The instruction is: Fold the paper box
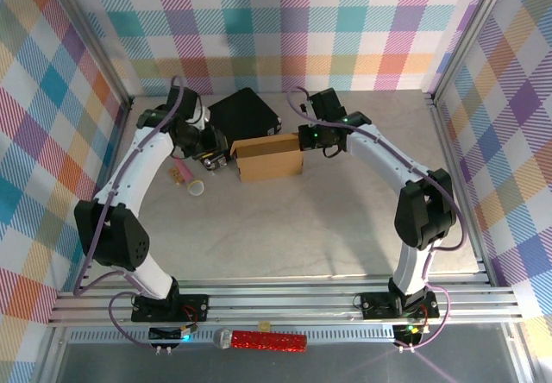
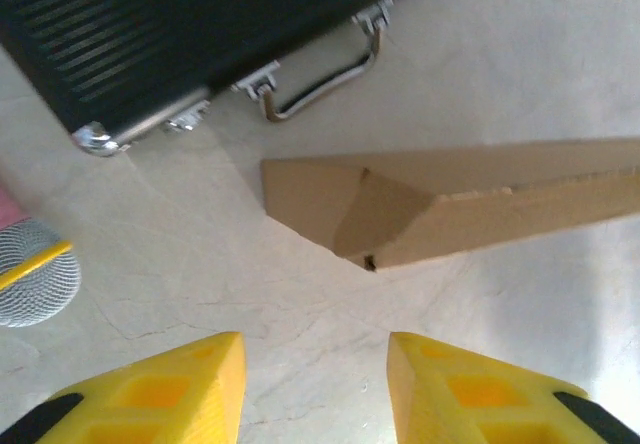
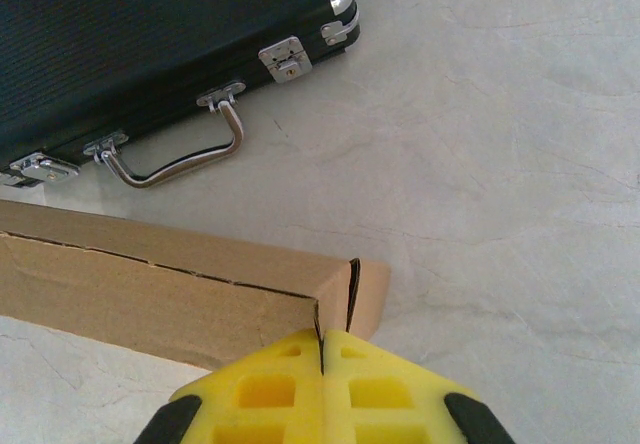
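We see the paper box (image 1: 269,157) lying on the table (image 1: 328,219) between the two arms, just in front of the black case (image 1: 246,114). Our left pincer (image 2: 315,354) stands partly open near the box's left end, nothing between its fingers. Our right pincer (image 3: 322,349) is pressed shut at the box's right end, pinching the cardboard.

No legible txt, labels or nos. on anything.
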